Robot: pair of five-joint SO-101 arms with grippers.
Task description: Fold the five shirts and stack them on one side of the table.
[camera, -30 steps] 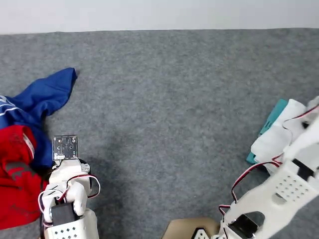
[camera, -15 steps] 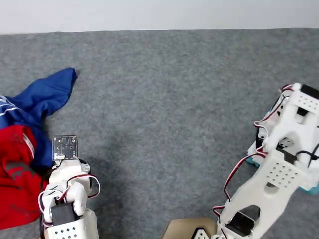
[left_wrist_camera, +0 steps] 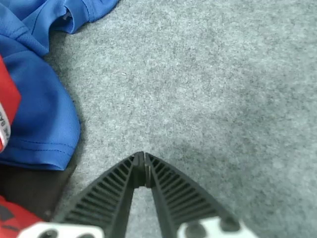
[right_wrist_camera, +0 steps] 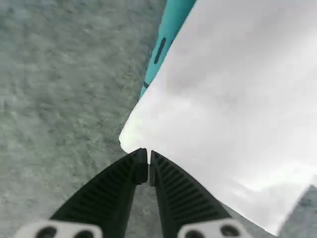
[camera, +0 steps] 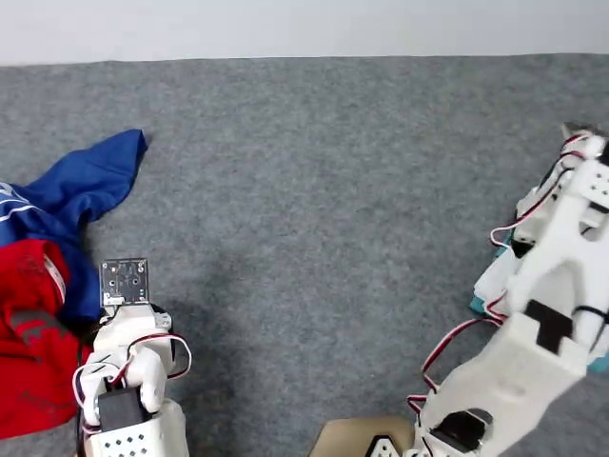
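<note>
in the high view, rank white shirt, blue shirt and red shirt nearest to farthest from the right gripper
1. white shirt: right side of the table, at the tips of the right gripper.
2. blue shirt: far left, one sleeve stretched toward the middle.
3. red shirt: at the left edge, beside the blue shirt.

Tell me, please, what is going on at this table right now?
Two robot arms are folding shirts on a grey table. The right gripper is shut and empty at the corner of a folded white shirt lying on a teal shirt at the right side. The left gripper, also shut, is beside a crumpled blue shirt and red shirt, not yet folded.
</note>
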